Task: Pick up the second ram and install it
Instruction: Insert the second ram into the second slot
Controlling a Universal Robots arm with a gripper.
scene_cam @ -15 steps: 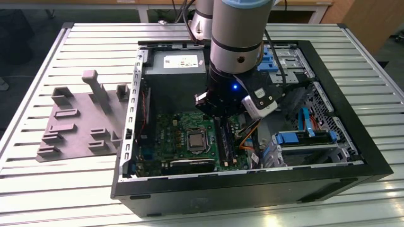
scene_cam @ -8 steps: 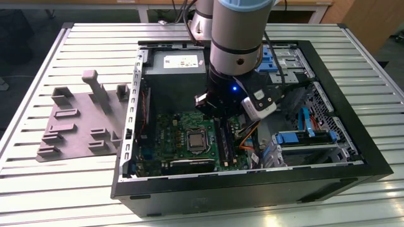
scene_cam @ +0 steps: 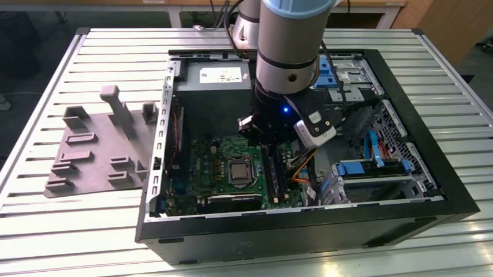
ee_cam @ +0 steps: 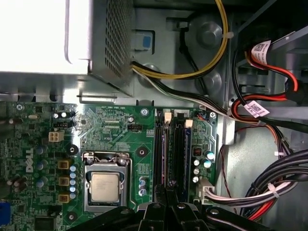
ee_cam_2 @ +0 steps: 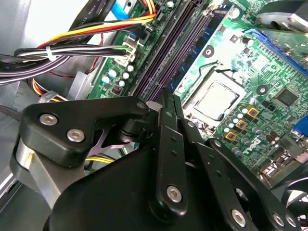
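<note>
The gripper (ee_cam_2: 166,96) was down inside the open computer case (scene_cam: 431,144), its black fingers (ee_cam: 169,188) drawn together over the end of the pair of memory slots (ee_cam: 179,149) that ran just beside the CPU socket (ee_cam: 107,185). In both wrist views the fingertips stood in line with the slot nearer that socket. A thin dark strip with a purplish edge lay along that slot, and I took it for the second ram (ee_cam: 162,149), though from where I stood I could not be sure whether it was fully seated.

To do this step well, I judged, the push ought to go straight down along the line of the slot, with the stick kept level so both ends went in together. The pale latches at the far end of the slots from the gripper should be watched. The bundle of coloured cables (ee_cam: 260,187), on the far side of the slots from the socket, wanted a wide berth.

The case lay on its side on a slatted metal table (scene_cam: 77,231). Well away from the socket, outside the case wall, a grey holder block (scene_cam: 96,150) with upright posts rested on the slats. Beyond the table stood wooden furniture.
</note>
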